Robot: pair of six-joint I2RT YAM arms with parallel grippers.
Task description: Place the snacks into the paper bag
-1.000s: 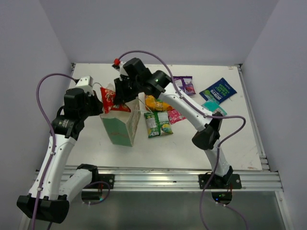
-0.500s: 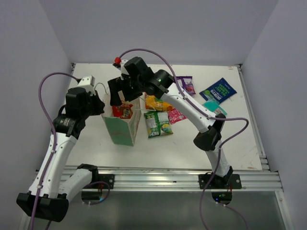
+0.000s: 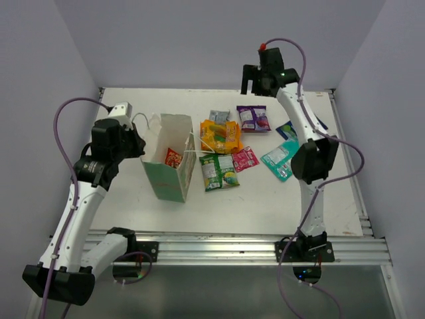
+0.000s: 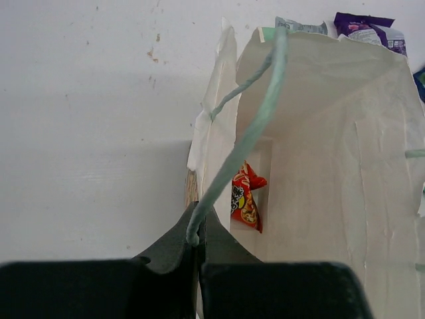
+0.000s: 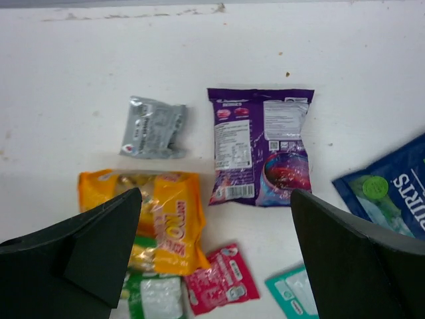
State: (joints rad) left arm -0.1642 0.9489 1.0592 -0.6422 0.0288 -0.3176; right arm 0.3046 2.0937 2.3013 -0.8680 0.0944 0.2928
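Note:
The paper bag [image 3: 165, 178] stands open at centre left with one red snack [image 3: 173, 157] lying inside, also seen in the left wrist view as the red snack [image 4: 244, 199] deep in the bag [image 4: 332, 173]. My left gripper [image 3: 137, 144] is shut on the bag's string handle [image 4: 252, 126]. My right gripper [image 3: 256, 77] hangs open and empty, high over the back of the table. Below it lie loose snacks: silver-grey [image 5: 154, 127], purple [image 5: 261, 146], orange [image 5: 166, 219], pink [image 5: 216, 279], green [image 5: 149, 299], teal [image 5: 292, 292] and dark blue [image 5: 392, 193].
The loose packets cluster just right of the bag, from the orange one [image 3: 221, 136] to the teal one [image 3: 279, 159]. The right arm's elbow [image 3: 312, 159] hangs over the table's right part. Walls close in the table on three sides.
My right gripper opened over the bag and the red packet dropped inside. It then swung away to the back right. The left gripper kept its hold on the handle.

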